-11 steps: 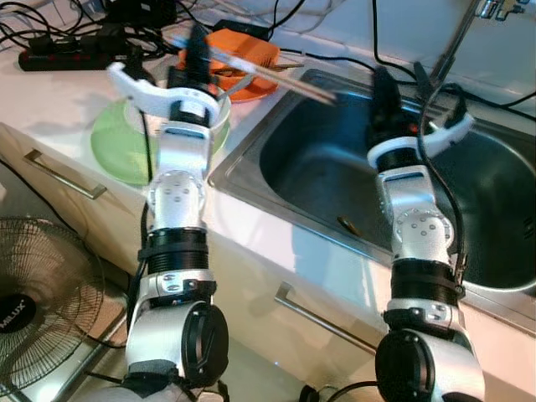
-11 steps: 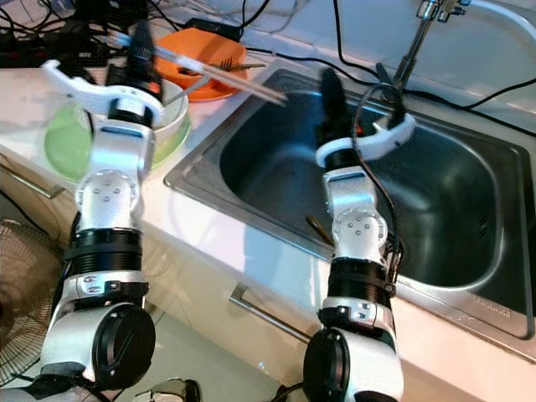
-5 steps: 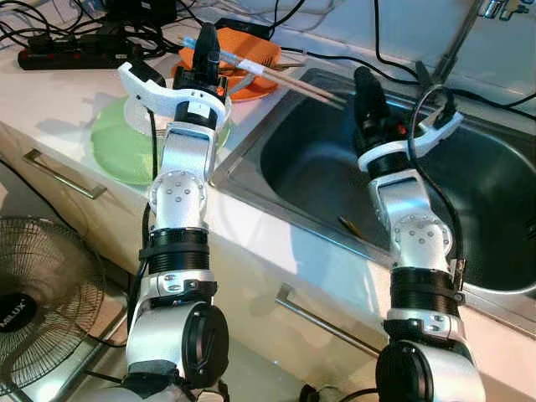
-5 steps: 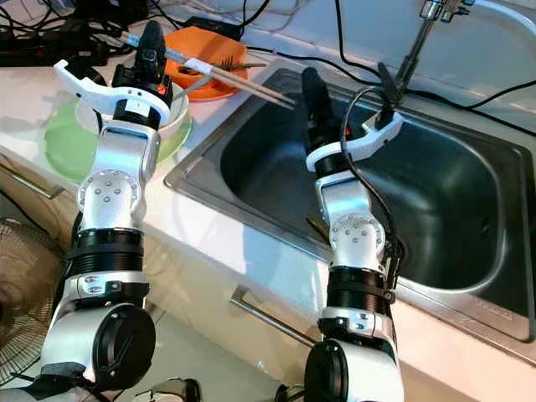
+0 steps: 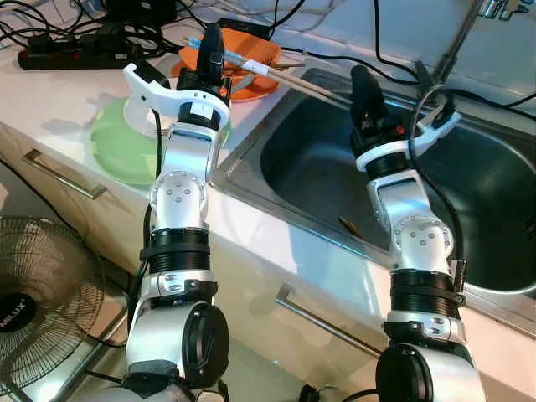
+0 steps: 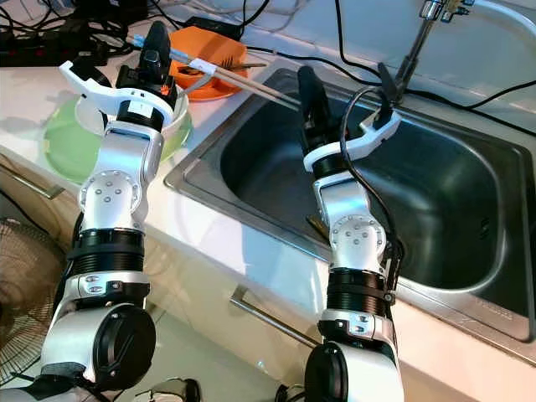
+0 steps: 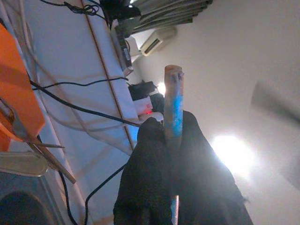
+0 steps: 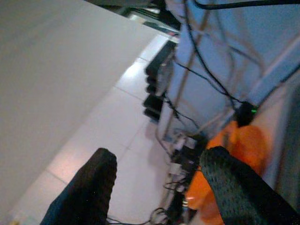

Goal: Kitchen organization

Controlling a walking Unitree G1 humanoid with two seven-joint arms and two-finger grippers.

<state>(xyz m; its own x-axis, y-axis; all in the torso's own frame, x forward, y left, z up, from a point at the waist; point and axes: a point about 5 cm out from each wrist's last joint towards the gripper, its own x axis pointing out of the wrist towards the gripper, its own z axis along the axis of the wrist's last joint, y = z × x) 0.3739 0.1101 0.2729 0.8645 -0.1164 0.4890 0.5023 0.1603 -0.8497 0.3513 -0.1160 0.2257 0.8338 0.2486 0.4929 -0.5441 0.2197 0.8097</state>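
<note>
Left hand (image 5: 210, 46) is clamping the chopsticks (image 5: 276, 74) above the orange plate (image 5: 243, 63). Right hand (image 8: 157, 180) is hanging open over the sink (image 5: 318, 167), so I'm guessing the chopsticks get handed over next.

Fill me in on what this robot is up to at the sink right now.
The left gripper is shut on a pair of chopsticks, holding them raised over the counter beside the orange plate, their far ends reaching over the sink rim. Below that arm sit a white bowl and green plate. The right gripper hangs open and empty over the basin.
</note>
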